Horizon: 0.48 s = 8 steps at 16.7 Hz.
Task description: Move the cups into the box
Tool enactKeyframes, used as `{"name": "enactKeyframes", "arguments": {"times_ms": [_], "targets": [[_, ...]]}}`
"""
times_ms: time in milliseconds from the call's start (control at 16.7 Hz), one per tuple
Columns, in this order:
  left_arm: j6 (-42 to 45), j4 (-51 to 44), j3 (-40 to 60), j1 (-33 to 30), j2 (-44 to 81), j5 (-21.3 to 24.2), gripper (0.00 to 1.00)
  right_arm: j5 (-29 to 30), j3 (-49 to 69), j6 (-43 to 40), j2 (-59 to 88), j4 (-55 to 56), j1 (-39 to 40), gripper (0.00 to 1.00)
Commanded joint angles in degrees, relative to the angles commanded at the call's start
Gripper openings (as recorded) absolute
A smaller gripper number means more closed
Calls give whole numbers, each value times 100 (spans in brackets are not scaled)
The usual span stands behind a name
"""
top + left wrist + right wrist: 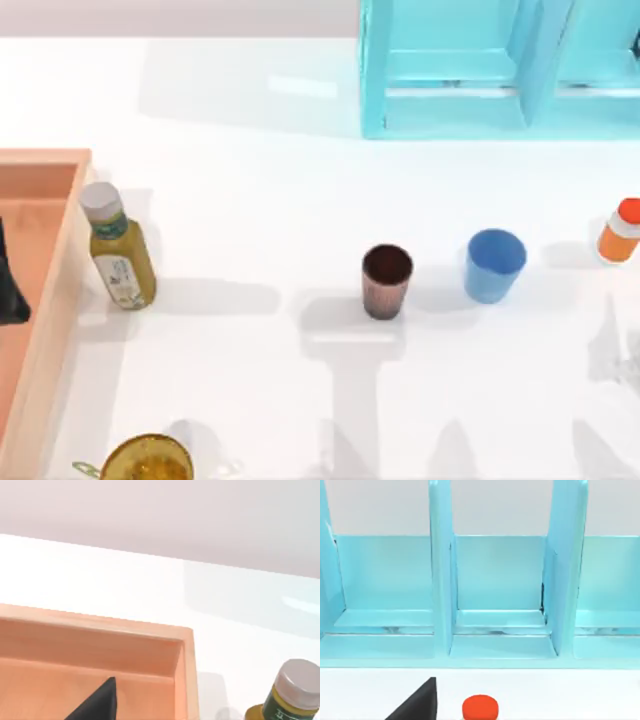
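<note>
Dark and close to the left wrist camera, a bit of the left gripper [97,704] hangs over the floor of the box [186,670]. From above, the left gripper [10,288] is a black shape at the far left edge of the frame, over the inside of the box [62,270]. I cannot tell if this pincer is open or closed.

Both cups stand upright on the white table [250,210], outside the box. The brown cup [386,282] is a little right of the middle of the frame. The blue cup [494,265] stands near it on its right, not touching it. Both are well apart from the box.

A yellow-green bottle [120,255] with a grey cap stands just beside the box's right wall. A yellow glass [147,460] sits at the lower left edge. A small orange bottle [620,232] stands at the right edge, and its red cap shows close to the right wrist camera. A light blue shelf [470,70] fills the upper right.

The right gripper [417,704] is a dark bit next to that red cap, facing the shelf. I cannot tell if that pincer is open or closed either.
</note>
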Motion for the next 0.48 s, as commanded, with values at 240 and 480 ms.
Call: {"name": "enactKeyframes", "arguments": {"times_ms": [240, 480], "targets": [[-805, -1253, 2029, -503, 1917, -174, 100, 0, 0, 0, 0, 0, 0, 100], [-1647, -2704, 4452, -1219, 4162, -268, 100, 0, 0, 0, 0, 0, 0, 100]]}}
